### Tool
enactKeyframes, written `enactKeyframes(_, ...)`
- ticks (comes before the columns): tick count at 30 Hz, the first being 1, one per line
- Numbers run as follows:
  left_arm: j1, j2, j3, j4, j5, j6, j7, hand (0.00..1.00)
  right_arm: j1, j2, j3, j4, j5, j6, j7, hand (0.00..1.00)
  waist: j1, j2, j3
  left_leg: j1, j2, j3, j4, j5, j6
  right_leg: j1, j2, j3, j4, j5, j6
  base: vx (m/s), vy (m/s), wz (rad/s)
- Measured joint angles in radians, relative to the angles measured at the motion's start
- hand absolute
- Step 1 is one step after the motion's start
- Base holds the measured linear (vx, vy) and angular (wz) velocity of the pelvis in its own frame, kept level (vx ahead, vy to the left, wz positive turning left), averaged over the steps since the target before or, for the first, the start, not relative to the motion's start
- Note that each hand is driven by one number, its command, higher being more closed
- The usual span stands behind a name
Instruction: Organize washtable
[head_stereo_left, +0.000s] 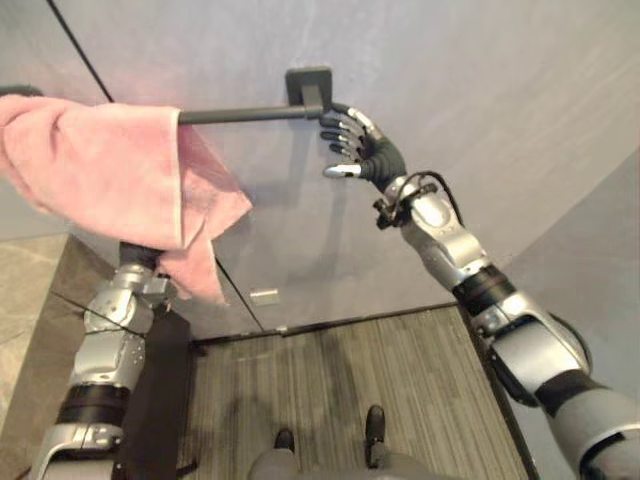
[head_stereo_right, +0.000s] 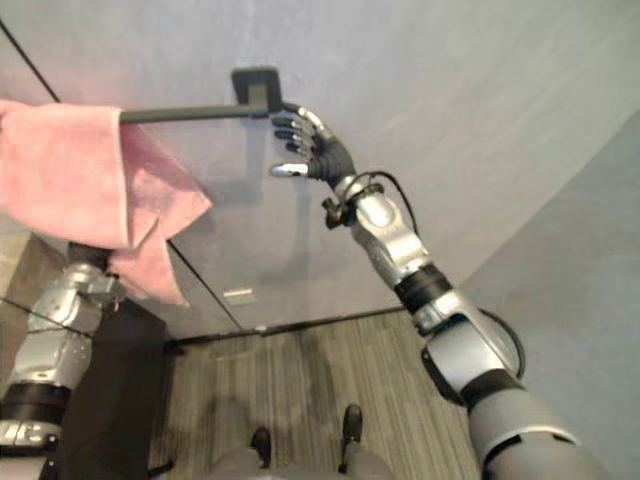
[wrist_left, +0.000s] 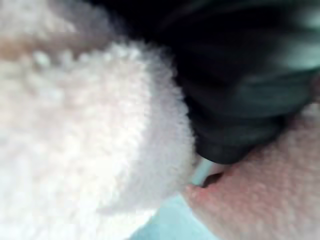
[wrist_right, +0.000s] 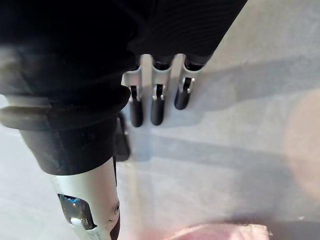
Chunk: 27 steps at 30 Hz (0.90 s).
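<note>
A pink towel (head_stereo_left: 110, 170) hangs over a dark wall-mounted towel bar (head_stereo_left: 245, 114), bunched at the bar's left part with one corner drooping low. My left arm reaches up under the towel, and the cloth covers the hand; its dark ribbed cover (wrist_left: 240, 100) presses into pink pile in the left wrist view. My right hand (head_stereo_left: 362, 148) is raised to the bar's square wall mount (head_stereo_left: 308, 85). Its fingers (wrist_right: 156, 102) are relaxed by the wall just below the bar's right end, thumb apart, holding nothing.
The grey wall (head_stereo_left: 480, 90) carries a thin dark seam (head_stereo_left: 90, 60) and a small pale plate (head_stereo_left: 264, 296) low down. Below lies grey striped carpet (head_stereo_left: 350, 390). A dark panel (head_stereo_left: 165, 400) stands at the lower left beside my left arm.
</note>
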Motion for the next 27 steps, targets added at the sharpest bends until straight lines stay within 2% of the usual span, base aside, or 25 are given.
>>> enactKeyframes(2,-0.039,0.018,-0.026,0.009,0.000,0.001,0.004,1.00,-0.024,0.018,0.028,0.036,-0.002,0.013,-0.004,0.00,0.005,0.001,0.000,-0.014,0.005,-0.004,-0.003,0.009,-0.013,-0.013,0.010,-0.005,0.000,-0.001,-0.007,-0.09,-0.092,0.05)
enactKeyframes(4,-0.096,0.025,-0.061,0.022,0.000,0.002,0.004,1.00,-0.039,0.052,0.128,0.081,-0.019,0.068,-0.002,0.00,0.022,0.002,0.001,-0.023,0.020,-0.012,-0.021,0.025,-0.025,-0.026,0.025,-0.016,0.000,-0.005,-0.019,-0.06,-0.091,0.11)
enactKeyframes(5,-0.117,0.025,-0.068,0.022,0.000,0.002,0.003,1.00,-0.038,0.094,0.164,0.104,-0.044,0.096,0.000,0.00,0.028,0.004,0.002,-0.030,0.028,-0.020,-0.031,0.036,-0.033,-0.037,0.033,-0.024,0.000,-0.005,-0.019,-0.02,-0.084,0.15)
enactKeyframes(7,-0.139,0.025,-0.073,0.035,0.000,0.002,0.006,1.00,-0.038,0.170,0.178,0.137,-0.075,0.117,0.004,0.00,0.044,0.006,0.004,-0.042,0.038,-0.029,-0.045,0.060,-0.043,-0.058,0.044,-0.034,0.001,0.001,-0.022,0.00,-0.068,0.14)
enactKeyframes(10,-0.142,0.025,-0.092,0.059,0.000,0.008,0.013,1.00,-0.038,0.261,0.187,0.168,-0.121,0.119,0.017,0.00,0.057,0.009,0.005,-0.044,0.051,-0.053,-0.068,0.077,-0.054,-0.060,0.059,-0.055,0.004,0.012,-0.042,0.03,0.008,0.16)
enactKeyframes(15,-0.175,0.023,-0.105,0.118,0.000,0.011,0.031,1.00,-0.062,0.321,0.187,0.209,-0.152,0.119,0.016,0.00,0.061,0.009,0.005,-0.046,0.049,-0.057,-0.066,0.078,-0.054,-0.057,0.056,-0.060,0.004,0.012,-0.042,0.02,0.077,0.04)
enactKeyframes(19,-0.216,0.011,-0.106,0.118,0.001,0.011,0.047,1.00,-0.069,0.342,0.187,0.215,-0.161,0.119,0.014,0.00,0.079,0.011,0.007,-0.050,0.051,-0.062,-0.065,0.077,-0.054,-0.057,0.058,-0.066,0.002,0.012,-0.042,0.01,0.071,0.04)
enactKeyframes(24,-0.222,0.011,-0.106,0.118,0.001,0.011,0.048,1.00,-0.116,0.365,0.177,0.254,-0.162,0.119,-0.004,0.00,0.081,0.012,0.015,-0.062,0.052,-0.079,-0.065,0.077,-0.054,-0.058,0.058,-0.079,0.000,0.010,-0.042,0.00,0.066,0.10)
enactKeyframes(27,-0.222,0.011,-0.106,0.117,0.001,0.011,0.048,1.00,-0.177,0.367,0.103,0.258,-0.184,0.117,-0.028,0.00,0.091,0.013,0.037,-0.064,0.052,-0.082,-0.067,0.081,-0.054,-0.060,0.058,-0.082,0.000,0.010,-0.041,0.00,0.074,0.04)
